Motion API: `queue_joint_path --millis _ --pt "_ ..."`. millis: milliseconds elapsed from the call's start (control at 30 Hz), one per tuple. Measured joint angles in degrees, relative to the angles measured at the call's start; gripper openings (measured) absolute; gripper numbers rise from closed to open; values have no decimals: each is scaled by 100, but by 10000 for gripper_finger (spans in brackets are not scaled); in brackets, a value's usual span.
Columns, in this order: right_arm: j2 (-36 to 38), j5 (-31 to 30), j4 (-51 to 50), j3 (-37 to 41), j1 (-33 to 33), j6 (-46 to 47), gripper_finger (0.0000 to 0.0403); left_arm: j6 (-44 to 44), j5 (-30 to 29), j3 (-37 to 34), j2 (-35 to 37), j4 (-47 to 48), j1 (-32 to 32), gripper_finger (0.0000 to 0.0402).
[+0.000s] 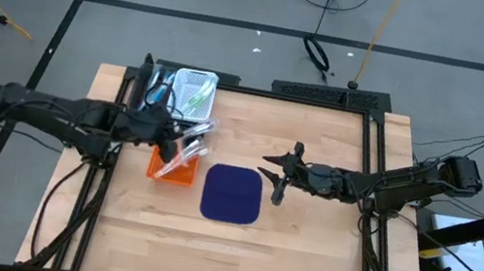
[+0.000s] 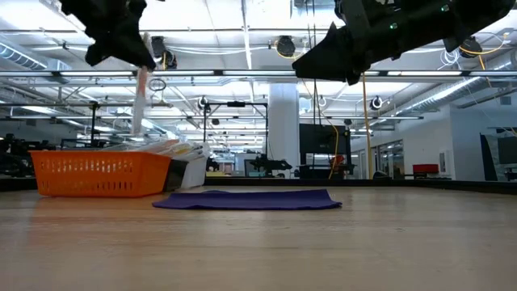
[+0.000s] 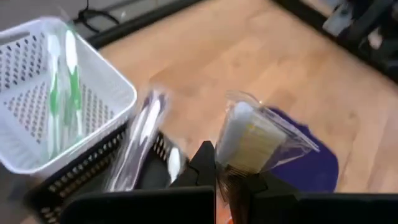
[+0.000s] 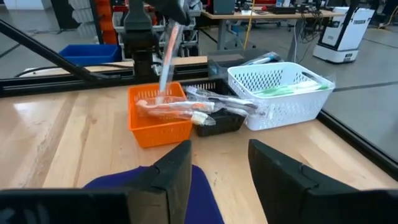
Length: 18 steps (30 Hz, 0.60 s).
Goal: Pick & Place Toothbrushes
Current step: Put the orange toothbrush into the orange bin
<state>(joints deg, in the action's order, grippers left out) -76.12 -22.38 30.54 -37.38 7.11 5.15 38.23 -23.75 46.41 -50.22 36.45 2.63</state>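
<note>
Three baskets (image 4: 160, 115) (orange, black, white), one blue mat (image 1: 232, 195), several toothbrushes (image 4: 177, 109)

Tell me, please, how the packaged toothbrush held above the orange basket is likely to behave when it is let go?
The packaged toothbrush hangs straight from the left pincer, so it seems stiff. It looks slim and probably light. Its clear wrapper may be slippery. Dropped on end over the orange basket, it would likely topple onto the packs lying there.
</note>
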Motion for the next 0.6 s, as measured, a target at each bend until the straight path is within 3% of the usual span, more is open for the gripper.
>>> queue_joint_path --millis 333,600 --pt "-1 -3 -95 1 0 12 146 144 573 1300 -1427 2187 -34 1" --pt "-2 -1 -237 1 0 17 145 -171 852 1701 -2420 2685 -90 1"
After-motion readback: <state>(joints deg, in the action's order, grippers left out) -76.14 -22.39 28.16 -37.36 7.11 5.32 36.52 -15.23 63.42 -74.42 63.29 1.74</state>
